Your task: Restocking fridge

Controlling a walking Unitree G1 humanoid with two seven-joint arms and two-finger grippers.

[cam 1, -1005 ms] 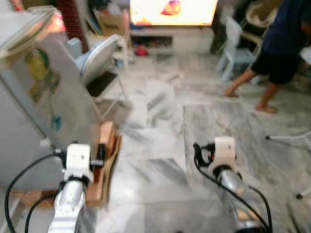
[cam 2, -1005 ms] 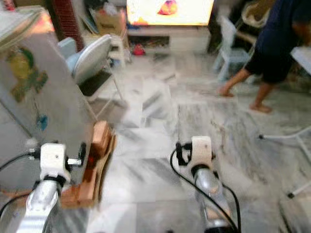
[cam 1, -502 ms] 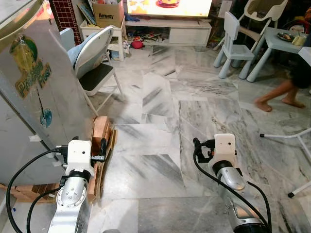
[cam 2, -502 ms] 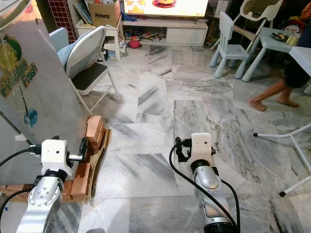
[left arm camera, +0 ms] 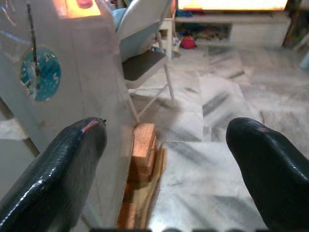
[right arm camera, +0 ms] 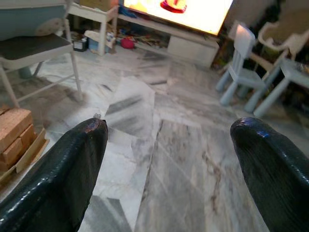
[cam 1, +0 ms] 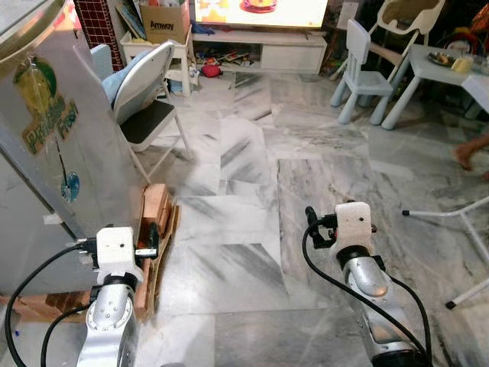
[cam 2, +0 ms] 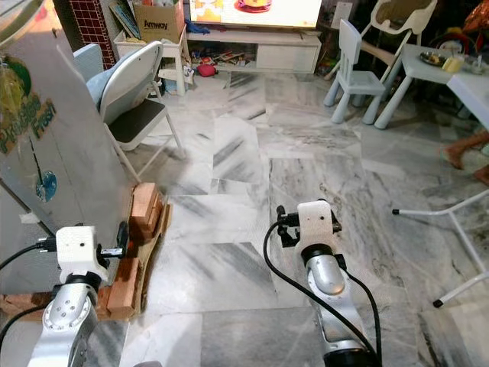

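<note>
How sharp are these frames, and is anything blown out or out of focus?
Eye views: sharp across the floor and folding chair; the TV is overexposed. Left wrist view: fingers soft up close, fridge and wooden blocks slightly hazy, TV glaring. Right wrist view: fingers blurred, background mildly soft.

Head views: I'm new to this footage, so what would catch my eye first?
The grey fridge with stickers looms at the robot's left, propped on wooden blocks. Both grippers, left and right, hang empty with fingers open over the marble floor, and a bright TV glows at the far wall.
</note>
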